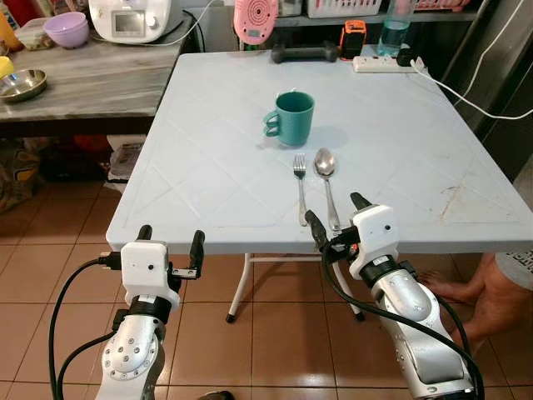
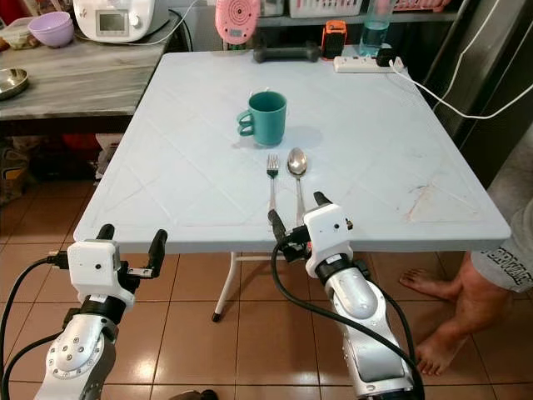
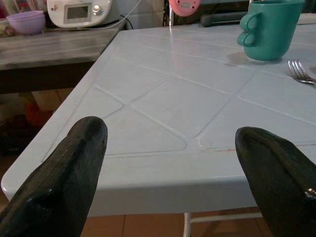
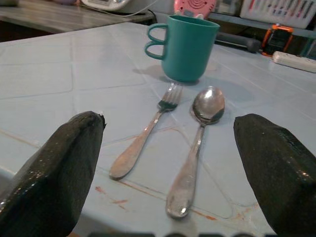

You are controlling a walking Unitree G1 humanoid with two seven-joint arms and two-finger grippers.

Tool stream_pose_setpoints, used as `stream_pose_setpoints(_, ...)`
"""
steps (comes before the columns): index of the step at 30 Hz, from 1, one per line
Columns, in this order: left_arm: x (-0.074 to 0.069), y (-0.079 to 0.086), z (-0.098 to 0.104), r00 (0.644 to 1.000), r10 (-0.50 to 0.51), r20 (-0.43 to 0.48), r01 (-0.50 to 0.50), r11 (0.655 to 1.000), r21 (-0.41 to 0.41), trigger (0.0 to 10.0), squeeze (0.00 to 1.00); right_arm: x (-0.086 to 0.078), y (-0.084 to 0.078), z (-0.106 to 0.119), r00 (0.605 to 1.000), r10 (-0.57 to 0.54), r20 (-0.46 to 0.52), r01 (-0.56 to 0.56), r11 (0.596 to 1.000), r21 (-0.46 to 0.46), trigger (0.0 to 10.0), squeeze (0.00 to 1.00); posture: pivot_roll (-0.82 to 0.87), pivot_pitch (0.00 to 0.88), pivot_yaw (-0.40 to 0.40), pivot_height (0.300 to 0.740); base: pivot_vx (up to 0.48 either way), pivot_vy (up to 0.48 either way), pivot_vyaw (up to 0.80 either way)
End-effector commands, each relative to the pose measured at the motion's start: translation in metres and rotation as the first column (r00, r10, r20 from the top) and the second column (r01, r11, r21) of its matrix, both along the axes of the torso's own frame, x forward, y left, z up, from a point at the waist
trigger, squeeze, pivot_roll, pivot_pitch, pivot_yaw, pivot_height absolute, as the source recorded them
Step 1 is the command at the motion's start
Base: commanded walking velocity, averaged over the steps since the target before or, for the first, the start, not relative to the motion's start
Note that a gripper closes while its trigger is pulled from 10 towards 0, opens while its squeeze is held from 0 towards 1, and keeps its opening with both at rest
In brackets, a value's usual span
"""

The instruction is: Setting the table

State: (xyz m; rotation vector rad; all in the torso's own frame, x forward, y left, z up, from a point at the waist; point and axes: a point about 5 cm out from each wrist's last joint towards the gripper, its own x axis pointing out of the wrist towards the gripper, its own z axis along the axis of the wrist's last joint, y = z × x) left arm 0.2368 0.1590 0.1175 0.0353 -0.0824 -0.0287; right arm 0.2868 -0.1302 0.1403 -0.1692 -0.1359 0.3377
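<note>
Fingers (image 4: 74,163) apart – fork (image 4: 143,136), spoon (image 4: 195,148) ahead.

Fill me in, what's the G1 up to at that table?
Setting the table. On the pale blue table stand a teal mug and, nearer the robot, a fork and spoon lying side by side. The right claw hovers open at the table's near edge, just short of the cutlery handles, holding nothing. The left claw is open and empty just off the edge. A person's bare legs stand to the right.
</note>
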Motion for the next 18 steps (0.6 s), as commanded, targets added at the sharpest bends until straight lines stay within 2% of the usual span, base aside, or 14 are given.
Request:
stream_pose_setpoints(1,-0.006,0.008,-0.001,1.0,0.028,-0.006,-0.028,0.999,0.02,10.0,0.0,0.001,-0.007,-0.001,0.999,-0.038,-0.006,0.038,0.999,0.01,10.0,0.0,-0.05,0.122,0.036,0.74,0.0,0.0,-0.49)
stream_pose_setpoints(9,-0.02,0.024,-0.01,0.998,0.054,-0.039,-0.052,0.997,0.049,10.0,0.0,0.0,-0.007,-0.002,0.999,-0.04,-0.012,0.04,0.999,0.017,10.0,0.0,-0.05,0.129,0.038,0.74,0.0,0.0,-0.62)
stream_pose_setpoints(18,-0.034,0.039,-0.011,0.991,0.127,-0.048,-0.123,0.99,0.075,10.0,0.0,0.001,-0.006,0.001,1.0,-0.027,-0.006,0.028,1.0,0.014,10.0,0.0,-0.04,0.132,0.027,0.74,0.0,0.0,0.0)
